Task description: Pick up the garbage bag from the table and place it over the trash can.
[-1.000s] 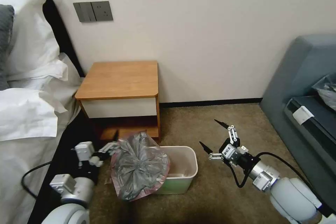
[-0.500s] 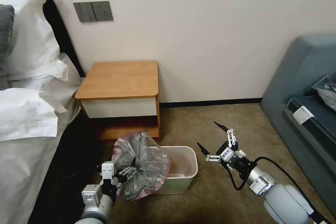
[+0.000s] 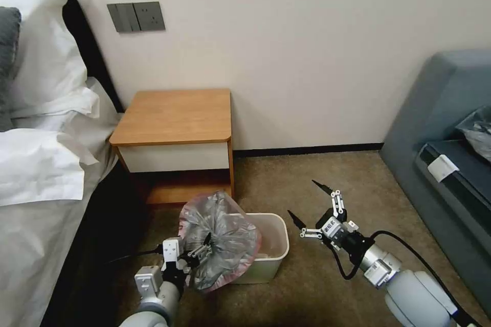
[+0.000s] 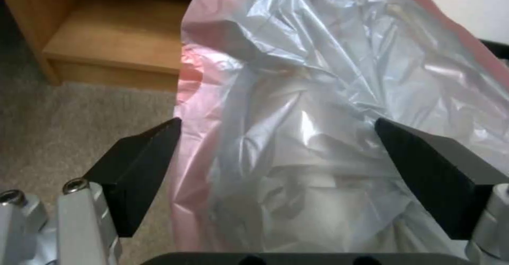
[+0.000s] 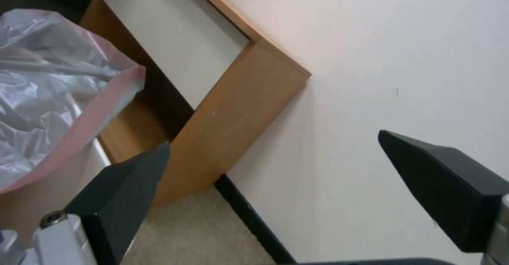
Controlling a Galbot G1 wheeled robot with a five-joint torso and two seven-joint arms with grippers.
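Observation:
The garbage bag (image 3: 221,235), wrinkly silvery film with pink edges, is draped over the left half of the cream-white trash can (image 3: 273,248) on the carpet in front of the table (image 3: 176,115). My left gripper (image 3: 199,249) is open at the bag's near left side. In the left wrist view the film (image 4: 297,110) spreads between and beyond the wide-apart fingers (image 4: 140,169). My right gripper (image 3: 302,198) hovers open to the right of the bin and holds nothing. Its wrist view shows the bag's pink edge (image 5: 79,117) and the table's side (image 5: 233,125).
A bed with white pillows and sheets (image 3: 41,163) runs along the left. A grey sofa (image 3: 450,153) carrying a dark grey bag (image 3: 475,130) stands at the right. Open carpet (image 3: 307,173) lies between the table and the sofa.
My left arm has swung right and in against the bag's near side. The bag has shifted right, farther over the bin. The right gripper has drifted slightly left.

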